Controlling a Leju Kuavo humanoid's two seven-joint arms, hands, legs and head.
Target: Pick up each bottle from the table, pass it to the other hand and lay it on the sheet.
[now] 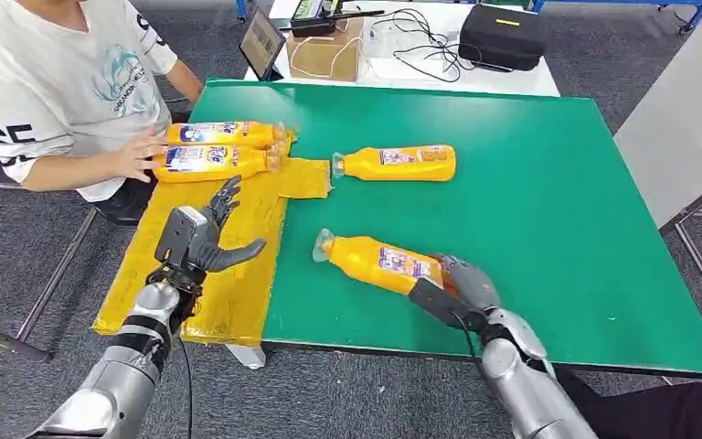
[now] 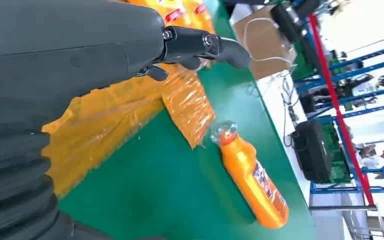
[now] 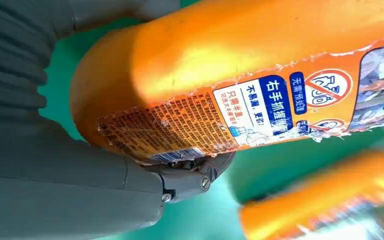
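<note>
Fingers of the right hand [image 1: 457, 285] wrap the base end of the near bottle [image 1: 375, 262] in the head view, thumb under and the rest over the top. That bottle is held above the green table [image 1: 558, 229] at about 6 o'clock from the table's middle, its cap pointing toward 10 o'clock. The right arm comes up from 5 o'clock, wrist bent inward. The left hand [image 1: 203, 236] holds nothing: fingers apart and reaching toward 1 o'clock, thumb stuck out toward 3 o'clock. It hovers over the yellow sheet [image 1: 238, 274], its arm rising from 7 o'clock. A far bottle [image 1: 395, 163] lies on the table at 12 o'clock from the near one, cap just beside the sheet's corner. Two more bottles [image 1: 215, 146] lie side by side at the sheet's far end, where a person's hand [image 1: 139, 154] rests against them.

Left wrist view: the left hand's dark fingers [image 2: 200, 45] stretch out loosely, touching nothing, above the crinkled sheet [image 2: 105, 115]. The far bottle [image 2: 254, 180] lies on the table [image 2: 170, 190] beyond the sheet's edge, cap nearest the sheet.

Right wrist view: the near bottle [image 3: 240, 85] sits against the right hand's [image 3: 80, 175] palm, a thick grey finger [image 3: 190, 175] pressed to its label near the base. The far bottle [image 3: 325, 200] shows blurred behind it, over the table [image 3: 205, 220].
</note>
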